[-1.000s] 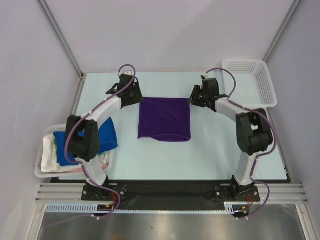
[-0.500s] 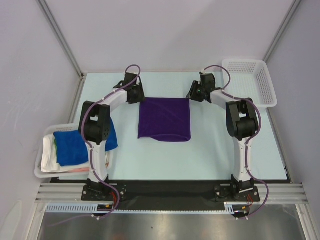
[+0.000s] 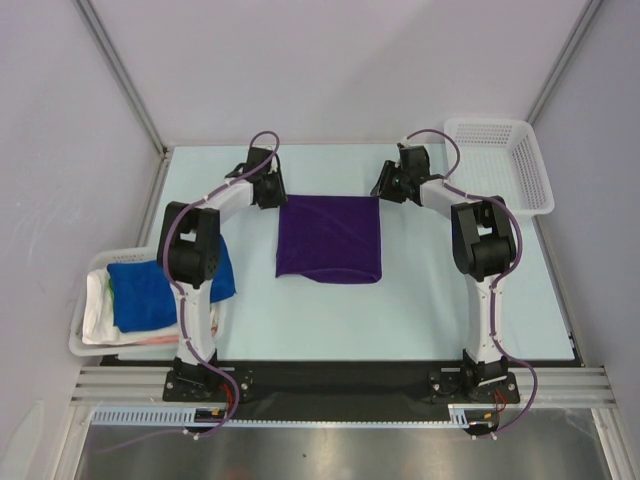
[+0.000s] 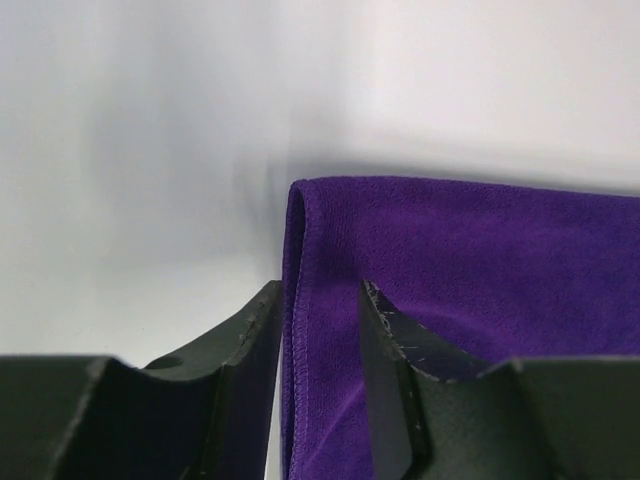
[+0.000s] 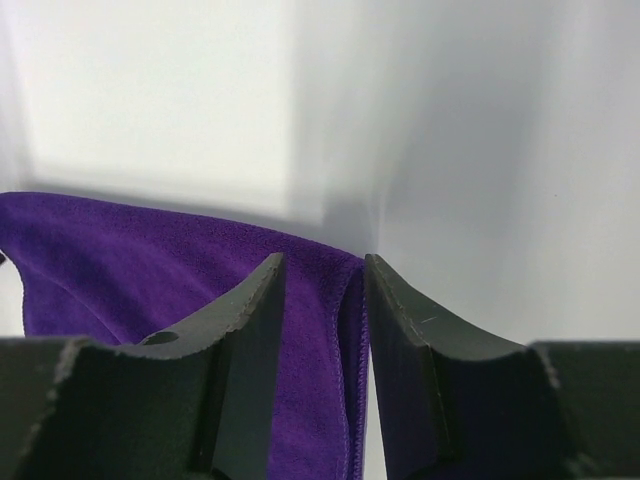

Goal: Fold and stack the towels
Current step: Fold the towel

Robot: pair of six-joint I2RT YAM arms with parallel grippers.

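Black fingers of the left gripper [image 4: 320,330] straddle the purple towel's [image 3: 329,238] hemmed far-left corner, jaws parted around the cloth, whether pinching I cannot tell; the right gripper [image 5: 322,300] likewise brackets the far-right corner; only the wrist views show this; from above, the towel lies flat mid-table [image 3: 420,310], bare surface on every side; a blue towel [image 3: 150,292] sits in the left basket [image 3: 80,345]; an empty basket [image 3: 530,175] stands far right.
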